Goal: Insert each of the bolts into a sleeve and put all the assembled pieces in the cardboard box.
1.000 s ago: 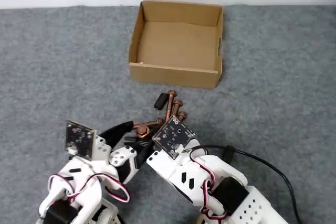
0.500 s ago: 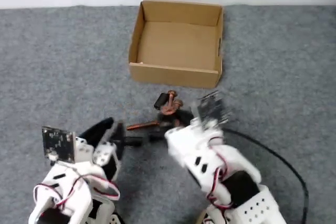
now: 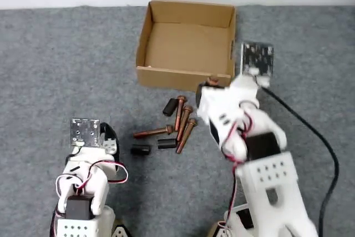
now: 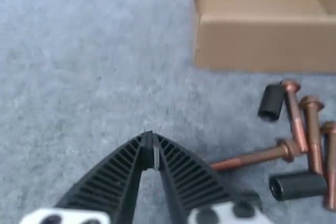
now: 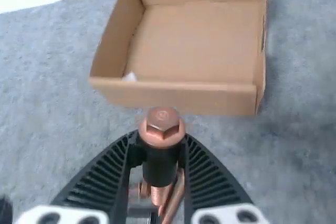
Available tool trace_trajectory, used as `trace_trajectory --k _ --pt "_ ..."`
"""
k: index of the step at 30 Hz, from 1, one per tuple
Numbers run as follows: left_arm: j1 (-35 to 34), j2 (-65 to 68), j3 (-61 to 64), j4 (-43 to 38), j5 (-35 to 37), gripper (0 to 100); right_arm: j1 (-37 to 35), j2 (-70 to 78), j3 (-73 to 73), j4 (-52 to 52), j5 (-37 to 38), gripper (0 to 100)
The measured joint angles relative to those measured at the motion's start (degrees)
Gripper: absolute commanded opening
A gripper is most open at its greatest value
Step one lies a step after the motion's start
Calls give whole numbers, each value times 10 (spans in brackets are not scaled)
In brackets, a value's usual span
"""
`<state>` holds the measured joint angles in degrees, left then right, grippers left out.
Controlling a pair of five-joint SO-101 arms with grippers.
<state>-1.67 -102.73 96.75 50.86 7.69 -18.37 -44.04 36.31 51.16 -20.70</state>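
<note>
Right wrist view gives the key relation: the right gripper (image 5: 160,141) is clamped on a black sleeve (image 5: 160,166) with a bolt (image 5: 161,126) pushed through it; the copper hex head stands clear of the sleeve at one end and the shank tip pokes out at the other. Straight ahead of the fingertips lies the box (image 5: 173,95), near wall first, open floor beyond; the piece is not yet over the rim. Its long axis looks steeply upright, head toward the camera, so I judge it would drop in tip-first unless tipped over; the exact tilt I cannot tell.

High view puts this gripper just beside the box's near wall, toward its right corner. The coming move, as I read it, is a short carry forward and over that wall, then a release; the risk is clipping the wall's top edge if the piece rides too low.

Left gripper (image 4: 149,142) has its fingers pressed together with nothing between them; it hangs over the mat (image 4: 79,77), well apart from the box; the right arm is plainly the nearer. On the mat between the arms and short of the box lie the loose bolts (image 3: 178,116) and loose sleeves (image 3: 166,144), not yet joined.
</note>
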Motion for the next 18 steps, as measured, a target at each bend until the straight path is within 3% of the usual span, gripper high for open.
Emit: trace_trajectory --k 6,12,18 --pt "1 0 1 -4 0 5 19 148 -81 -120 3 8" --pt "1 0 1 53 -1 5 17 316 -164 -227 70 8" --pt "1 0 1 56 -1 5 18 495 -272 -286 153 8"
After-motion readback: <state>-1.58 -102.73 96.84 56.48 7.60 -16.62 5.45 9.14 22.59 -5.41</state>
